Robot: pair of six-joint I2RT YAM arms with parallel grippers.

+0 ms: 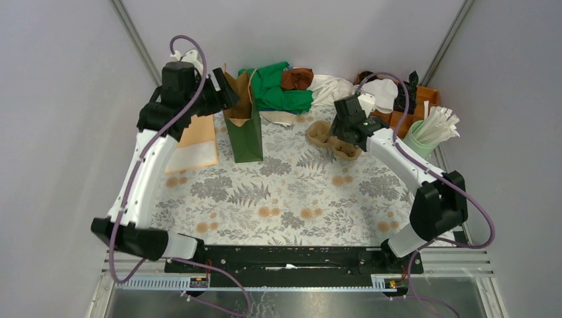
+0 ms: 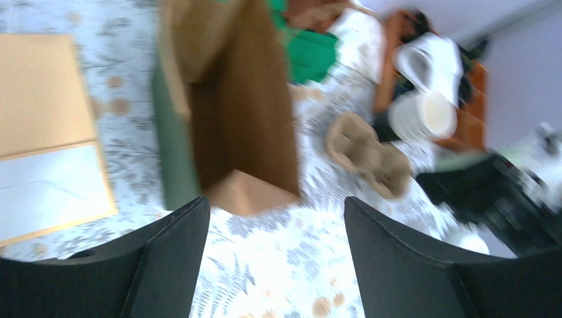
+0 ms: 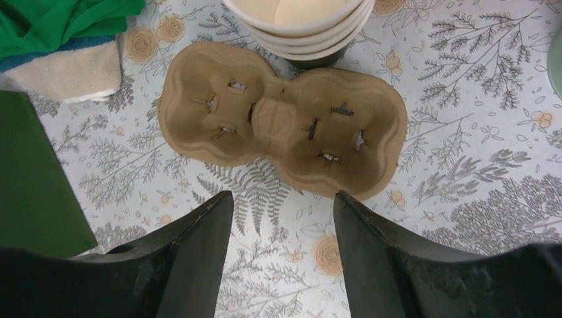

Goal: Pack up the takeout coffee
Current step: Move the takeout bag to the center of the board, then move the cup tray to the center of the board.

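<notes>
The left tool, fingers apart and empty, hangs at the open mouth of the bag standing on the desk. The right tool, also apart, hovers over the carrier, gripping nothing. I cannot tell where the coffee is; the bag's inside is blurred.

A green paper bag stands upright, a pulp carrier nearby.
</notes>
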